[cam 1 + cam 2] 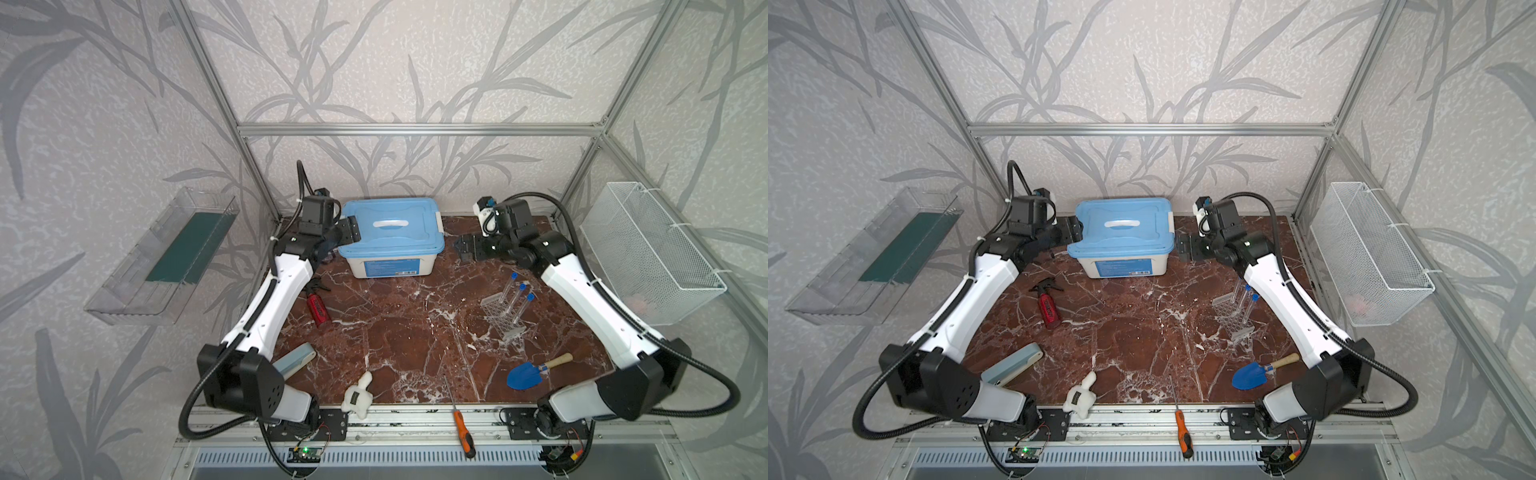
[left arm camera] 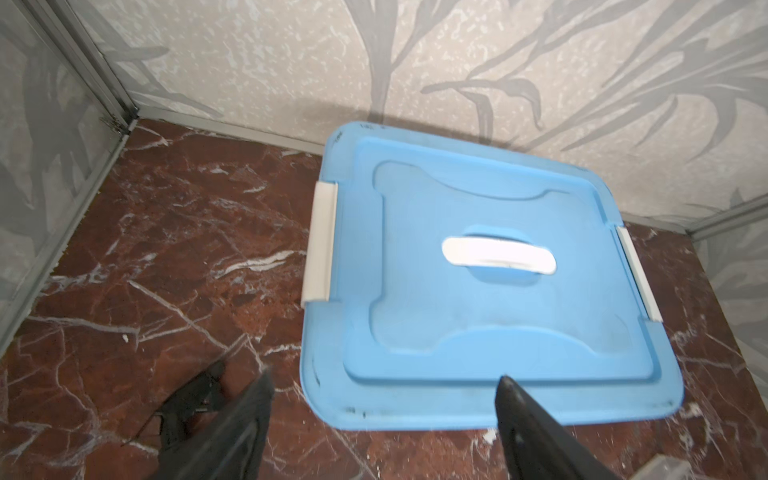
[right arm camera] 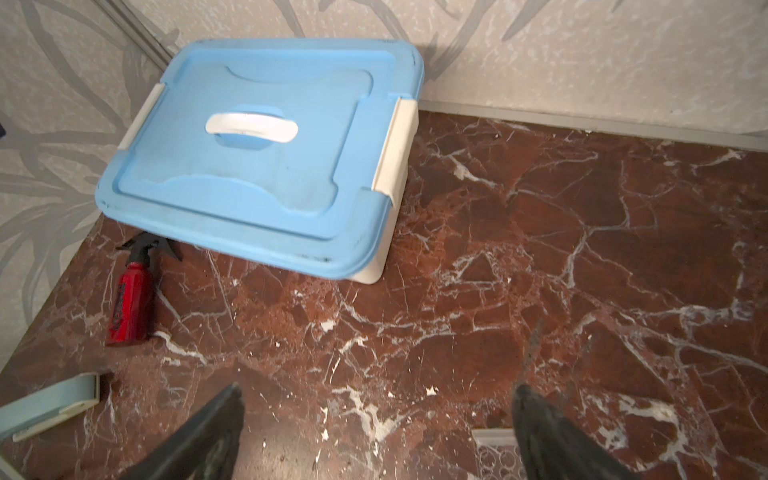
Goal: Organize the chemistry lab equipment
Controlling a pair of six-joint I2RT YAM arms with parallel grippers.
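Screwdriver [image 1: 463,432] lies off the counter's [image 1: 415,332] front edge; both claws are empty beside the shut box.

Jaws apart and gripping nothing, the left claw [image 1: 356,233] and right claw [image 1: 460,249] flank the blue-lidded box [image 1: 390,226] at the back edge. Three blue-capped tubes [image 1: 519,299] lean in the clear rack [image 1: 500,320] near the right edge, just beside the right arm; a careless swing of that arm could tip rack and tubes. A sideways push on a white latch [image 2: 320,245] might slide the box rather than free its lid. The box label [image 1: 388,268] and the print on the red spray bottle [image 3: 126,303] are too small to read.
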